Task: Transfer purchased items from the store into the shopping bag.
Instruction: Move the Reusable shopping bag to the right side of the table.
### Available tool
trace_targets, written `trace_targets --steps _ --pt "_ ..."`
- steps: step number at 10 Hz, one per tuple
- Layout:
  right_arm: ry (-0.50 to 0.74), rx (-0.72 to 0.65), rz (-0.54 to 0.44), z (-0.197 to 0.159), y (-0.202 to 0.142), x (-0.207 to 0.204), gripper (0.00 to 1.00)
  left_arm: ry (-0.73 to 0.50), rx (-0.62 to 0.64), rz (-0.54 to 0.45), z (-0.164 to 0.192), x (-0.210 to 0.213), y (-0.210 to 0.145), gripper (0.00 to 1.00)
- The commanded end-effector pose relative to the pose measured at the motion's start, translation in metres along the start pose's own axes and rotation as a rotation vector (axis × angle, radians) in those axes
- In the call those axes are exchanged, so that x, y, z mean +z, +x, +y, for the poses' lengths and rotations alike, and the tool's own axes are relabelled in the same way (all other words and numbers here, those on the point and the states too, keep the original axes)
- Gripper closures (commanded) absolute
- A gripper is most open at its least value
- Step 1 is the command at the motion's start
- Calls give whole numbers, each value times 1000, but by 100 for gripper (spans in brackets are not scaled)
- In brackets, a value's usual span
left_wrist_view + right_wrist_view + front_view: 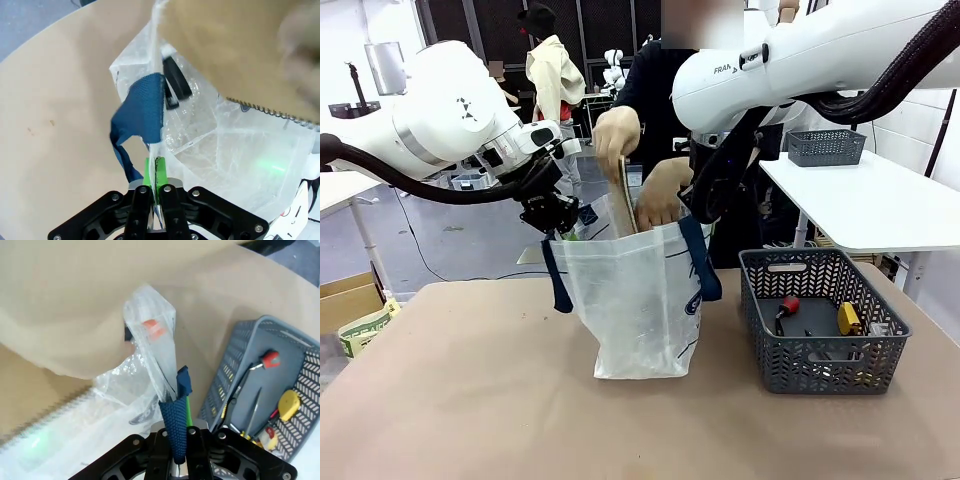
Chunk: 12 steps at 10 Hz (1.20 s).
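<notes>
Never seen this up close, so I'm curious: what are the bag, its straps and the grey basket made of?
Bag: thin plastic, seemingly; translucent, crinkled, glossy. Straps: navy woven fabric, probably; weave texture shows. Basket: likely rigid moulded plastic, matte dark grey, openwork sides.

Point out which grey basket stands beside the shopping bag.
The larger basket on the tan table, tools inside; the smaller basket sits farther back on the white table.

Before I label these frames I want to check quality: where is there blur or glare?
Left wrist view: the person's hand is blurred and the tan spiral-bound notebook soft; a green glow sits on the shopping bag. Right wrist view: the notebook is close and out of focus, with a similar green glow. Front view: sharp, evenly lit.
</notes>
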State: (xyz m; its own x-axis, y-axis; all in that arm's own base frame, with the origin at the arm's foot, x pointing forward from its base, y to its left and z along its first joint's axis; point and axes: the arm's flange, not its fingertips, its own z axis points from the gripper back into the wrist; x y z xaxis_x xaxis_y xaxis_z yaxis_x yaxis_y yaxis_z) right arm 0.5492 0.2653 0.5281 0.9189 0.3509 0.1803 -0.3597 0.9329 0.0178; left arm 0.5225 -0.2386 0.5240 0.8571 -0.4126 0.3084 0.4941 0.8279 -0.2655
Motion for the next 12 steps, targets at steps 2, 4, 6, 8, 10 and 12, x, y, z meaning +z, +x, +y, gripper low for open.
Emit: trace_targets --steps 2,4,6,8,10,12 --pt "-1 -2 -1 -1 0 -1 100 0 12 -4 1 1 0 100" --pt "-1 -2 -1 -1 0 -1 100 0 12 -4 1 1 0 100" --pt "-1 -2 -1 -1 0 -1 100 0 12 -4 1 1 0 100" --pt "-1 -2 -1 -1 0 -1 100 0 12 -4 1 1 0 100" --pt "-1 -2 -1 -1 0 -1 100 0 12 -4 1 1 0 100" --pt "-1 -2 -1 -1 0 -1 100 0 12 -4 1 1 0 100"
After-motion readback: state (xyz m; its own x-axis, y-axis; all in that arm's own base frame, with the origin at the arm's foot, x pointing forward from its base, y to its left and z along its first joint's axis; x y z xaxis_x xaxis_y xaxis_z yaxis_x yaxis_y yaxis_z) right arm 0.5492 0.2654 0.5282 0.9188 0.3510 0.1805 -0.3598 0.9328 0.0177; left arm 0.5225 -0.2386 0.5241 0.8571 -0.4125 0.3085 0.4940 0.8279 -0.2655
